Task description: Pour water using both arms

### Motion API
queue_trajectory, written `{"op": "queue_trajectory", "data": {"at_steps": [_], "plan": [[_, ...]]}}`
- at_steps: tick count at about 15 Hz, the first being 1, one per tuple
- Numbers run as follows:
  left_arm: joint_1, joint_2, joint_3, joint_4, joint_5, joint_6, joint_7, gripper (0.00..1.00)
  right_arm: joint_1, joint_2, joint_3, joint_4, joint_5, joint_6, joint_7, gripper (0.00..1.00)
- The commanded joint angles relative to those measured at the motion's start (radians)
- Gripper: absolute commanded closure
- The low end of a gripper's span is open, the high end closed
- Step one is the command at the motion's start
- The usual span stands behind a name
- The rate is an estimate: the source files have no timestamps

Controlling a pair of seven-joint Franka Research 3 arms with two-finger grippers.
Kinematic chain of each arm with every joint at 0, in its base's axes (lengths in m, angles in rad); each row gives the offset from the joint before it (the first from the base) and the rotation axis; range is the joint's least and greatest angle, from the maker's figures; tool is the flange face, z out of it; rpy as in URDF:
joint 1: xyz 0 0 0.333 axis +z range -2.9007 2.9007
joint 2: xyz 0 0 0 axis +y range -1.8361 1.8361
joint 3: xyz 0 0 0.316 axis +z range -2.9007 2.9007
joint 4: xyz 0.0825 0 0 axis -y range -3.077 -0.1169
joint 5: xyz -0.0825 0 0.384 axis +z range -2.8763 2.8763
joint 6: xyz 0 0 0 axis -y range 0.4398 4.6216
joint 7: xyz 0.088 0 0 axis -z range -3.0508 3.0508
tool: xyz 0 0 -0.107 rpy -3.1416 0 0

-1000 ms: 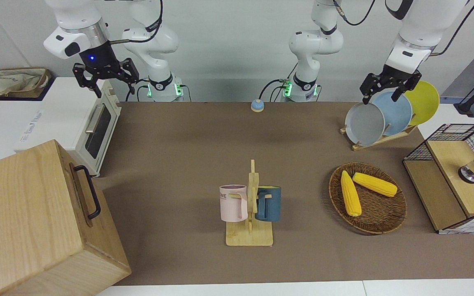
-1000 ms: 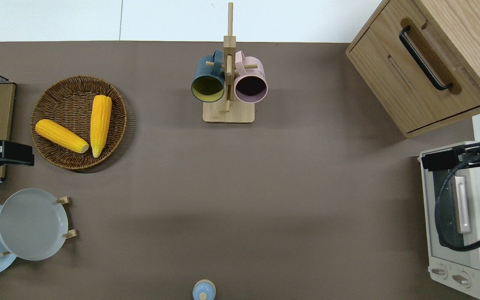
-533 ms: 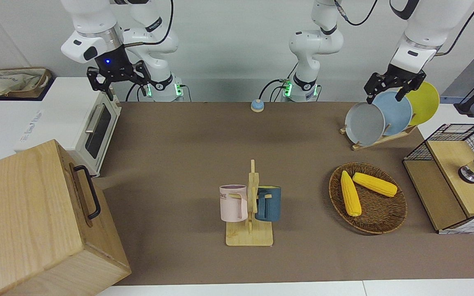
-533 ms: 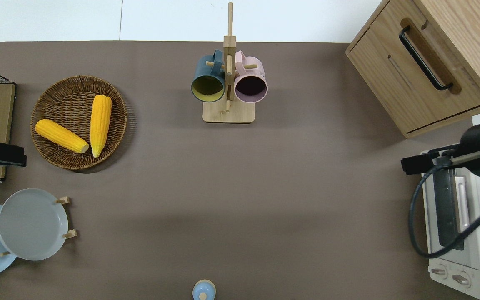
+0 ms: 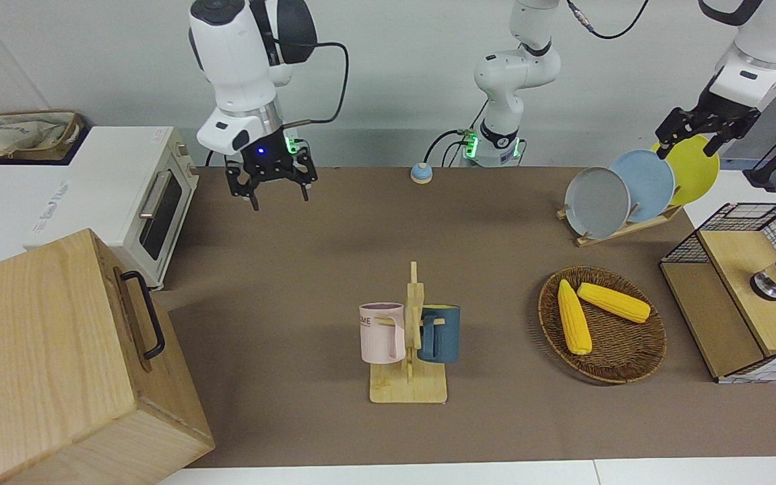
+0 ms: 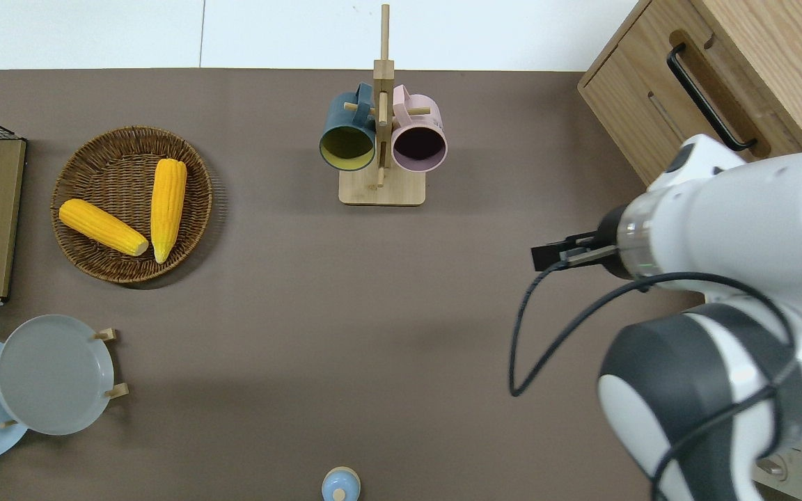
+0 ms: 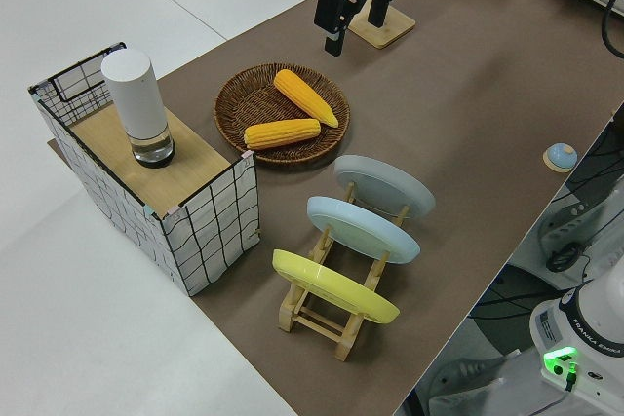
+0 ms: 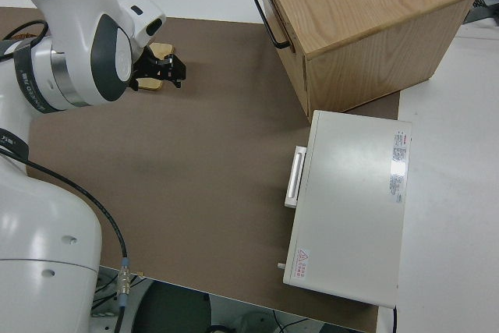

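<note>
Right gripper [image 5: 271, 192]: fingers spread, empty, up over bare brown mat [image 6: 373, 313], toward the toaster oven [image 5: 149, 202].
Left gripper [image 5: 703, 131]: fingers spread, empty, raised at the plate rack [image 5: 630, 225] end of the table.
Pink mug [image 5: 381, 331]: hangs on wooden mug stand [image 5: 409, 387] beside blue mug [image 5: 440, 333]; print reads "ME".
Water vessel: none that I can tell.

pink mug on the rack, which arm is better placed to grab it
Probably right: the right tool, open, is on the pink mug's side of the rack; the left tool is off by the plates.
</note>
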Motion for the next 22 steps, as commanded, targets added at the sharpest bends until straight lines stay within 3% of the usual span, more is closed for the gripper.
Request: {"op": "queue_trajectory", "data": {"at_steps": [1, 5, 7, 10, 14, 18, 22], "plan": [[0.091, 0.020, -0.005, 0.010, -0.023, 0.014, 0.123, 0.00, -0.018, 0.055, 0.073, -0.097, 0.015, 0.228, 0.068, 0.009], [0.189, 0.029, -0.003, 0.010, -0.074, 0.089, 0.215, 0.00, 0.010, 0.147, 0.076, -0.097, -0.055, 0.392, 0.066, 0.009], [0.217, 0.041, 0.000, 0.010, -0.079, 0.134, 0.250, 0.00, 0.017, 0.180, 0.081, -0.085, -0.113, 0.412, 0.069, 0.009], [0.273, 0.070, 0.000, 0.009, -0.112, 0.224, 0.297, 0.00, 0.037, 0.238, 0.095, -0.064, -0.150, 0.504, 0.077, 0.011], [0.332, 0.113, 0.000, 0.006, -0.224, 0.348, 0.363, 0.00, 0.047, 0.281, 0.095, -0.031, -0.283, 0.567, 0.082, 0.011], [0.364, 0.153, 0.000, -0.002, -0.353, 0.491, 0.419, 0.00, 0.063, 0.321, 0.095, -0.005, -0.308, 0.630, 0.083, 0.011], [0.375, 0.196, -0.002, -0.014, -0.492, 0.617, 0.485, 0.00, 0.083, 0.384, 0.090, 0.100, -0.351, 0.630, 0.082, 0.015]]}}
